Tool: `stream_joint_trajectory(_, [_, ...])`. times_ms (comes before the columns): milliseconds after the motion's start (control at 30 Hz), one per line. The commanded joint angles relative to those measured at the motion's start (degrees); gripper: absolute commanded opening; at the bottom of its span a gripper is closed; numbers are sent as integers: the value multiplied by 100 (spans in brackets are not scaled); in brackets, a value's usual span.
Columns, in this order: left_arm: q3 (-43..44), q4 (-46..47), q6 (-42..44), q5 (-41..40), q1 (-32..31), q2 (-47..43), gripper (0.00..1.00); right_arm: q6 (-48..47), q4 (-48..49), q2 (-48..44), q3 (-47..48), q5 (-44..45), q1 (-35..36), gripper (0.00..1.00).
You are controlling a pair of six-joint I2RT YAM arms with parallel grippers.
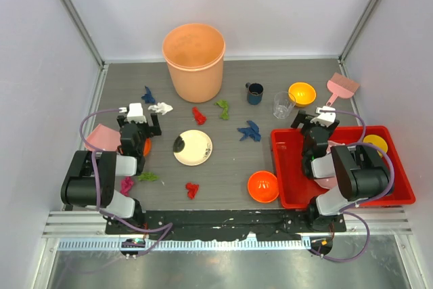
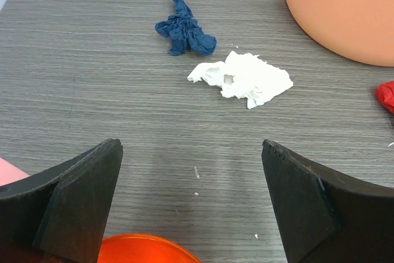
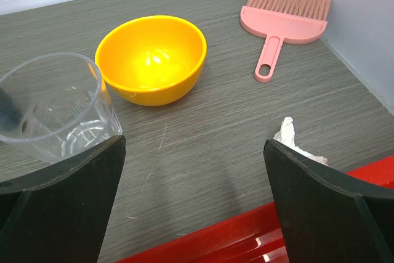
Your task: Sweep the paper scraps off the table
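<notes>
L gripper [image 2: 191, 147] is shown released: jaws spread wide, nothing held btwn them, only bare table [image 2: 80, 90] in the gap. In the upper centre of the L wrist view a white scrap [image 2: 243, 79] and a blue scrap [image 2: 183, 32] are seen flat on the tabletop, near each other but not touching. An orange bucket [image 2: 345, 10] is cut off at upper right and an orange bowl [image 2: 144, 249] at the bottom edge.

R gripper [image 3: 194, 145] is likewise released, jaws far apart, nothing gripped. In its view a yellow bowl [image 3: 151, 60] is seen upper centre, a clear cup [image 3: 55, 109] at left, a pink brush [image 3: 280, 26] at upper right, and the red tray [image 3: 203, 241] rim along the bottom. A small white bit [image 3: 288, 137] is seen by the R finger; whether it touches the tray can't be told.

In the top view the other paper scraps [image 1: 249, 131] are scattered on the table mid-frame. A red scrap [image 1: 199, 114] and a green scrap [image 1: 222, 108] are just below the bucket, and a 2nd blue scrap [image 1: 249, 131] is right of centre. At lower left are a 2nd red scrap [image 1: 192, 189], a 2nd green scrap [image 1: 147, 176] and a magenta scrap [image 1: 126, 184]. A cream plate [image 1: 193, 147] is set at centre.
</notes>
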Motion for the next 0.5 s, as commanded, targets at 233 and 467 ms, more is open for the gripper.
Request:
stream_joint_trajectory(233, [23,231,-21,44,39,16,100,108,-192,72,36,132,12,100])
stream_joint_trajectory(467, [32,248,14,53,31,-2,100,108,-165,54,19,140,21,99])
